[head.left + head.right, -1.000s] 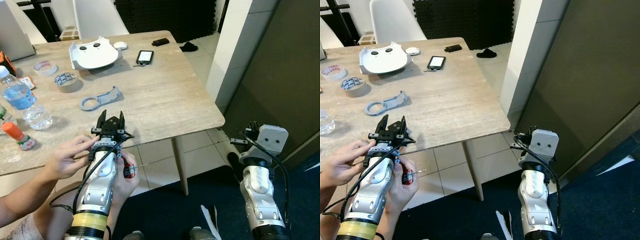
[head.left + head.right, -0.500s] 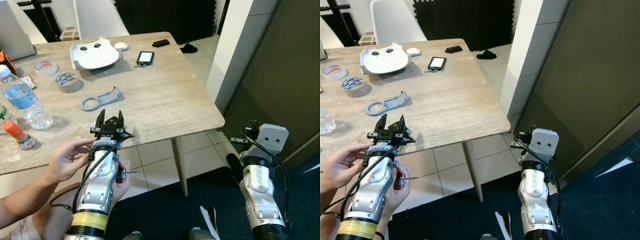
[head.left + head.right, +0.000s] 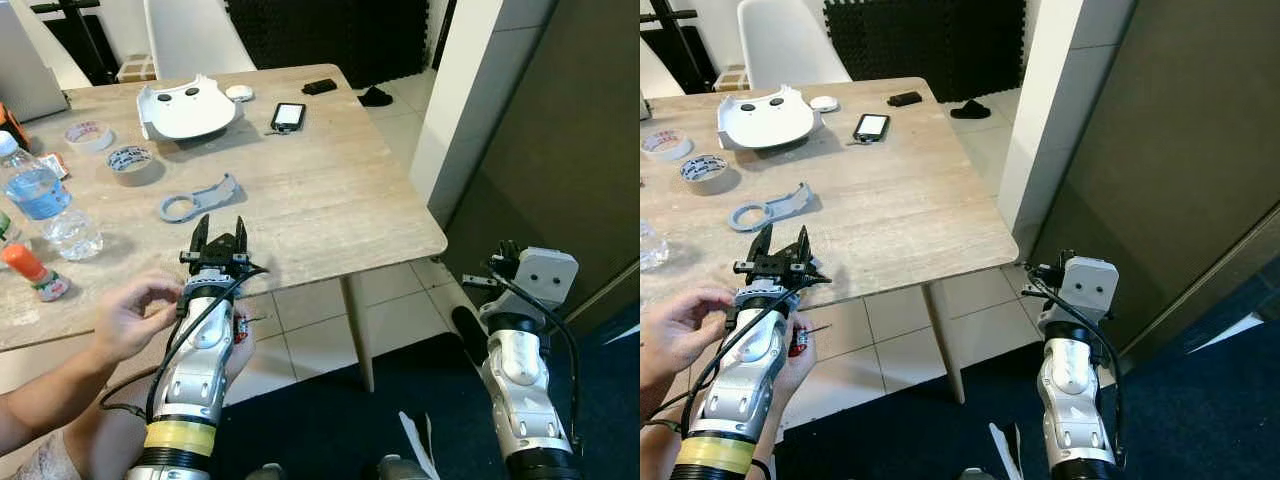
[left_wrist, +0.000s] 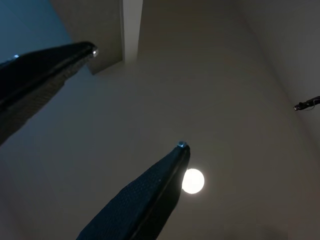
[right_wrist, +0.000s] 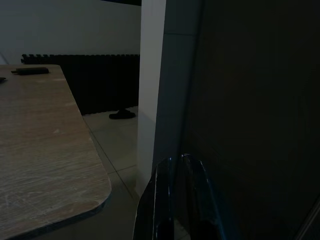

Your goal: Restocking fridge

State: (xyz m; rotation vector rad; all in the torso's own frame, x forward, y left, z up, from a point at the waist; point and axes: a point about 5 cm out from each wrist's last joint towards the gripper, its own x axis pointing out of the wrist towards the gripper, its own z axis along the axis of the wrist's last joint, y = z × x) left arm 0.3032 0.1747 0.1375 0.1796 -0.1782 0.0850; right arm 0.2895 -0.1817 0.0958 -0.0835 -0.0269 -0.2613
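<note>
My left gripper (image 3: 218, 232) stands open at the near edge of the wooden table (image 3: 330, 200), fingers pointing level and forward, nothing between them; in its wrist view the two fingers (image 4: 55, 65) spread against a ceiling with a lamp. A person's hands (image 3: 135, 315) hold my left wrist, one with a small red-handled tool (image 3: 798, 343) under it. A clear water bottle (image 3: 40, 200) and a small orange-capped bottle (image 3: 30, 270) stand at the table's left end. My right gripper (image 5: 175, 162) is shut and empty, low beside a dark tall panel (image 3: 560, 150).
On the table lie a grey bracket (image 3: 198, 197), two tape rolls (image 3: 128, 158), a white plastic shell (image 3: 187, 108) and a phone (image 3: 288, 116). A white pillar (image 3: 460, 90) stands between table and dark panel. Tiled floor shows under the table corner.
The person's lower hand with the red tool has shifted up close under my left wrist, and the upper hand has curled nearer the wrist. Both arms have stayed in place.
</note>
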